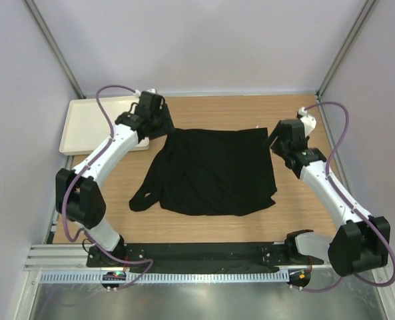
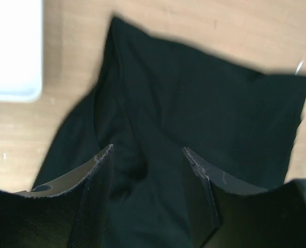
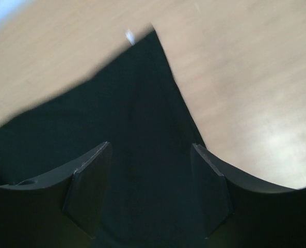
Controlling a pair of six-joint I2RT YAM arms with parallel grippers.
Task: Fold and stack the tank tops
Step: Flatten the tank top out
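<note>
from above, the black tank top [image 1: 214,173] is lying flat on the middle of the tabletop [image 1: 204,230], its far edge running left to right and its straps trailing near left. the left gripper [image 1: 162,125] is hovering at the far left corner and the right gripper [image 1: 276,137] at the far right, each arm nearest its own corner. in the left wrist view, the jaws are standing spread and empty over the cloth. the right wrist view is showing spread, empty jaws too, with the corner lying ahead.
</note>
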